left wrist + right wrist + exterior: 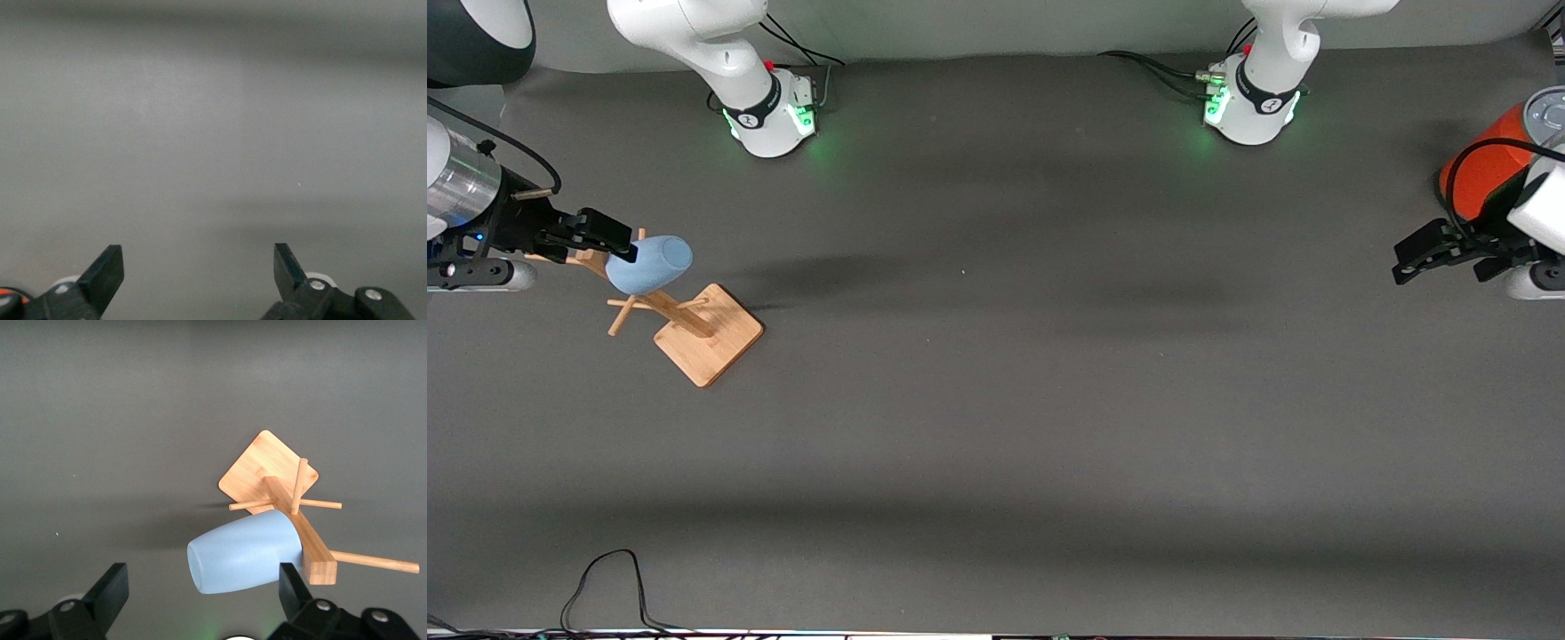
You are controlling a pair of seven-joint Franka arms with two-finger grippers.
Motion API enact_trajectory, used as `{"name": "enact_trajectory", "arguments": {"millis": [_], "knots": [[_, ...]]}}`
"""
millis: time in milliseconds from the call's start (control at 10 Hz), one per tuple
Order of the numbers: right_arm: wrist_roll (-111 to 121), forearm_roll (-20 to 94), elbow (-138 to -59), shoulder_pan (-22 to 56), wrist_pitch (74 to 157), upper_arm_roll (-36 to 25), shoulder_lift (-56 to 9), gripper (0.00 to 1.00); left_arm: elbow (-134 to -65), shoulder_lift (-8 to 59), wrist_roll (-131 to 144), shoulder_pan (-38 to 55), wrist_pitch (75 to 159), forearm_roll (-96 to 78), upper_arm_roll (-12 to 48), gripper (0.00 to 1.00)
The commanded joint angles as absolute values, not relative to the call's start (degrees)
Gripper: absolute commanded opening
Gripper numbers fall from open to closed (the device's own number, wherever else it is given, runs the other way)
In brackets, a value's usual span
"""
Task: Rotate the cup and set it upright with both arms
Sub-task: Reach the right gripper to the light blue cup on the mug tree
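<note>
The light-blue cup (651,264) hangs tilted on a peg of a wooden rack (710,333) toward the right arm's end of the table. Its closed bottom points away from the rack's post. My right gripper (624,242) is open right at the cup and holds nothing. In the right wrist view the cup (243,551) lies partly between the spread fingers of my right gripper (201,577), with the rack (263,463) by it. My left gripper (1409,258) is open and empty over the table's other end, and its wrist view shows the gripper (199,257) over bare mat.
A large orange-red can (1485,164) with a grey lid stands just by the left gripper, partly hidden by the arm. A black cable (605,578) loops at the table edge nearest the front camera. The rack's pegs (370,561) stick out sideways around the cup.
</note>
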State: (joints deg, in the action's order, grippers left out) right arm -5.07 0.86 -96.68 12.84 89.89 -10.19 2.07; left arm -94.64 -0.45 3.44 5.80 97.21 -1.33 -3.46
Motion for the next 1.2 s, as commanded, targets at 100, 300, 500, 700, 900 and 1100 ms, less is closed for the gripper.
{"name": "enact_trajectory", "arguments": {"millis": [100,300,500,700,900,1100], "knots": [[-4.1,0.4,-94.7,12.3,89.5,-9.8,1.5,1.0,-93.2,-0.3,3.4,6.0,96.2,-1.6,-3.6,1.0],[-11.5,3.9,-95.3,12.2,87.8,-10.7,2.9,1.0,-93.0,-0.5,3.4,5.9,96.1,-1.6,-3.6,1.0],[-33.1,7.9,-97.1,11.5,86.3,-12.1,4.6,1.0,-92.7,-0.1,3.3,6.0,96.6,-1.5,-3.6,1.0],[-49.8,12.2,-102.2,11.5,85.9,-14.7,7.9,1.0,-92.7,-0.1,3.3,5.8,96.1,-1.6,-3.6,1.0],[-56.5,13.1,-106.9,11.2,87.3,-17.6,10.3,1.0,-92.8,-0.1,3.3,6.0,95.3,-1.6,-3.6,1.0],[-57.0,13.1,-115.4,11.1,95.2,-17.9,14.8,1.0,-92.7,-0.1,3.3,6.2,96.1,-1.7,-3.4,1.0]]}}
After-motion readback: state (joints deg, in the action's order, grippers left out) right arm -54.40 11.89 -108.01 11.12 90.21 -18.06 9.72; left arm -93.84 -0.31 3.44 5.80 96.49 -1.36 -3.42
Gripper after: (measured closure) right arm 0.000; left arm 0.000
